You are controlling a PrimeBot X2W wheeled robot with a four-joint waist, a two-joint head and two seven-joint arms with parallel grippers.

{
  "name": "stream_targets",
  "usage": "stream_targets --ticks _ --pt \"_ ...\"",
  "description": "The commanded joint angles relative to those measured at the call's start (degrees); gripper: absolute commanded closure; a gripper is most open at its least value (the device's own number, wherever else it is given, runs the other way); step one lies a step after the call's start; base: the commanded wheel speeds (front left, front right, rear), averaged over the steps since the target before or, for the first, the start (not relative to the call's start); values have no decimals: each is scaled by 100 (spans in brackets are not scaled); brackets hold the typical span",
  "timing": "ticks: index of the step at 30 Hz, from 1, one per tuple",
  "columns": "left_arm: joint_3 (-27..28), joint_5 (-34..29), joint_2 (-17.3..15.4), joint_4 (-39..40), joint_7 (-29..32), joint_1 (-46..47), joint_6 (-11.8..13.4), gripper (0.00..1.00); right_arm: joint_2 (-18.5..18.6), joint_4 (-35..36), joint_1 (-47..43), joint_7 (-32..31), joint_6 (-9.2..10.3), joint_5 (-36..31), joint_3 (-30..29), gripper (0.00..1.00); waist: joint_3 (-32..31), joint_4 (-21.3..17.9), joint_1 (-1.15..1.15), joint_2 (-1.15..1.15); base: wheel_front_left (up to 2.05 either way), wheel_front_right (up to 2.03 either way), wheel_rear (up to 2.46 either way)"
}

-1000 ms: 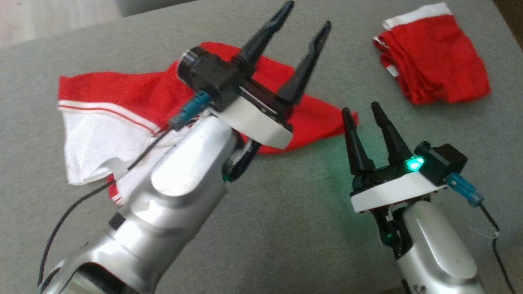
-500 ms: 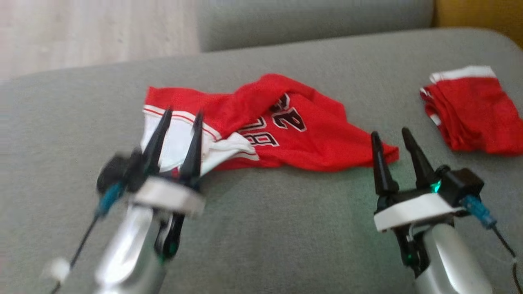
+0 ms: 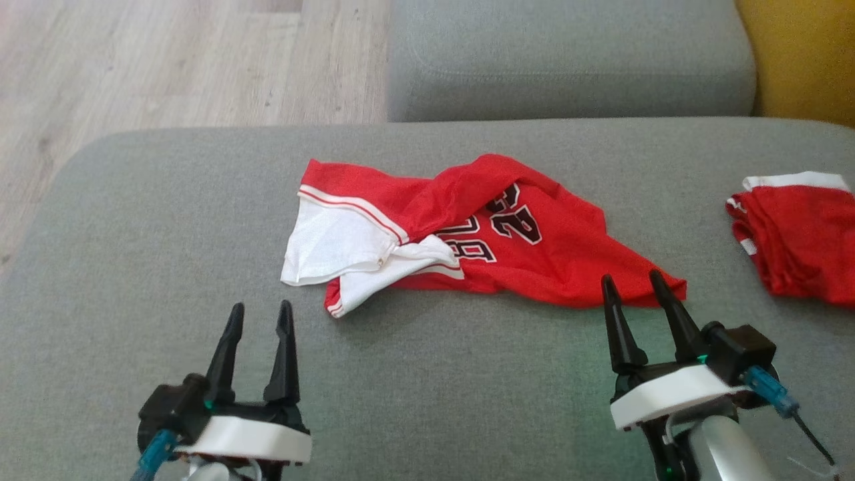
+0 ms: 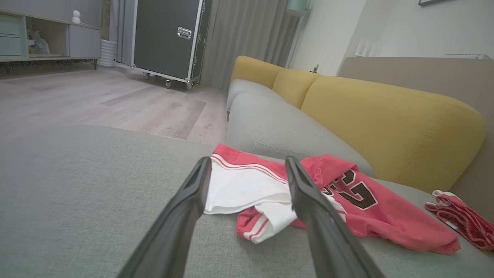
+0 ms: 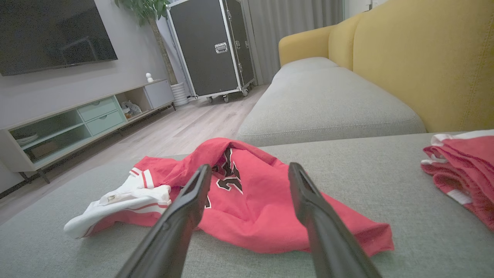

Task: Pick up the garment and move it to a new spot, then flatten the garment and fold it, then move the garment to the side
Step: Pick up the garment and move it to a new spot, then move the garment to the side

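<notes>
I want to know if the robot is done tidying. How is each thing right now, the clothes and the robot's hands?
red jersey: crumpled and unfolded on the grey cushion, not held.
second red garment: folded, lying off to the right.
left gripper: open, empty, short of the jersey.
right gripper: open, empty, by the jersey's right corner.

Pale wood-plank floor (image 3: 167, 60) lies in the head view's upper left, behind the grey sofa seat (image 3: 467, 401). In the right wrist view a dark television (image 5: 54, 34) hangs upper left above a low console (image 5: 96, 112) with mint drawers. A black wheeled flight case (image 5: 212, 46) stands top centre beside grey curtains (image 5: 293, 23), and yellow backrests (image 5: 424, 58) rise at right.
</notes>
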State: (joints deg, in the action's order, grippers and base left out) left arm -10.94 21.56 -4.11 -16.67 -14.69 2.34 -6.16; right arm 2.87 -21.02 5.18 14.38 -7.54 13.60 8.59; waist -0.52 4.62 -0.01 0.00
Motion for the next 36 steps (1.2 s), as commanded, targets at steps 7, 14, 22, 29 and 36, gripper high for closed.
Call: stream_targets --ticks 7,14,22,29,36 --pt "236 -215 90 240 -30 440 -98 0 0 221 420 62 5 -70 213 0 240 9 1 0 0 0 0" --pt "142 -262 114 209 -30 599 -119 0 0 198 831 62 5 -260 568 0 454 173 1 0 0 0 0" --pt "-160 -58 122 132 -30 862 -127 0 229 -468 2006 -380 5 -503 1676 0 833 940 1 0 0 0 0" --pt "-543 292 123 58 -30 1076 -90 0 789 -1423 3111 -1132 5 43 3318 0 1035 1698 1 0 0 0 0" --pt "-775 492 123 61 -30 1097 14 0 1215 -2189 3819 -1425 5 716 4659 0 1064 2112 1 0 0 0 0"
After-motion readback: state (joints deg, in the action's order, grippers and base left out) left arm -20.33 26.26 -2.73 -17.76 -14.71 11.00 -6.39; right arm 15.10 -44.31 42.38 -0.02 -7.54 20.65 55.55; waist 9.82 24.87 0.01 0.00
